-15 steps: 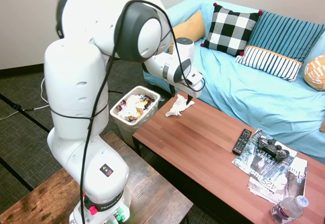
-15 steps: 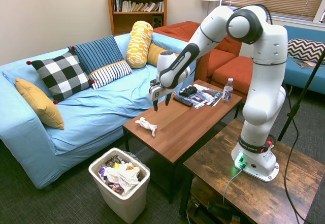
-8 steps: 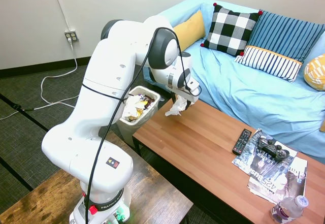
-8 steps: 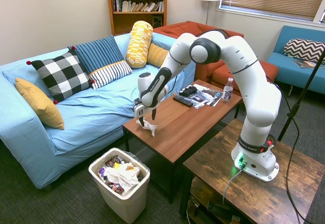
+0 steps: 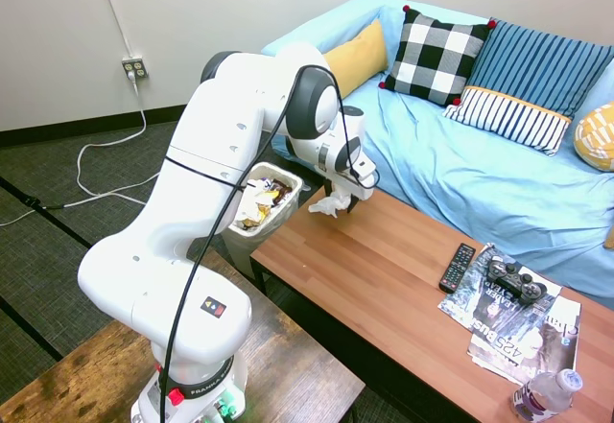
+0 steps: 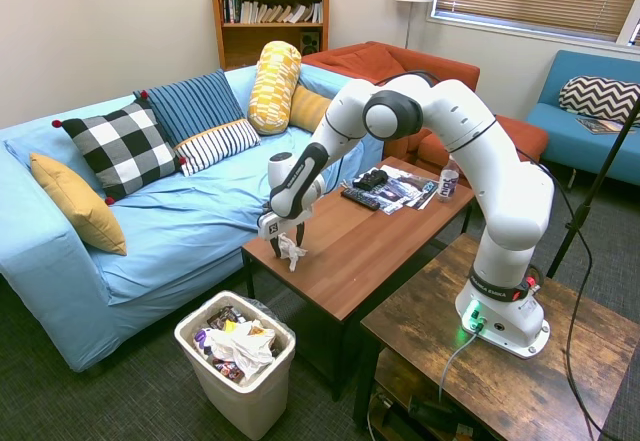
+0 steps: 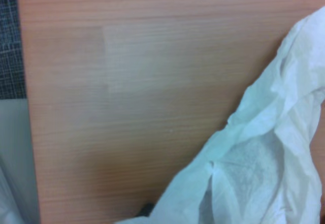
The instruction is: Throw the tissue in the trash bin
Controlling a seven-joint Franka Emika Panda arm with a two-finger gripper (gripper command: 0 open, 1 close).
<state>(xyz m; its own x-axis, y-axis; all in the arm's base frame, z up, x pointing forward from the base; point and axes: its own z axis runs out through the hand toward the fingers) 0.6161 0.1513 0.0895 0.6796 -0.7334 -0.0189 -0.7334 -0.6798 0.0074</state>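
A: We see the worktop (image 5: 403, 279), with the trash bin (image 6: 235, 361) on the floor just off its end. The tissue (image 6: 292, 253) sits at that end, crumpled, light and soft; any raised fold would serve, we think.

B: Our arm reaches low, tool (image 6: 288, 249) pointing down onto the tissue. We cannot tell whether it has closed.

One tissue (image 6: 292, 252), one trash bin (image 6: 243, 398), six sofa cushions (image 6: 119, 148), one remote (image 5: 457, 267).
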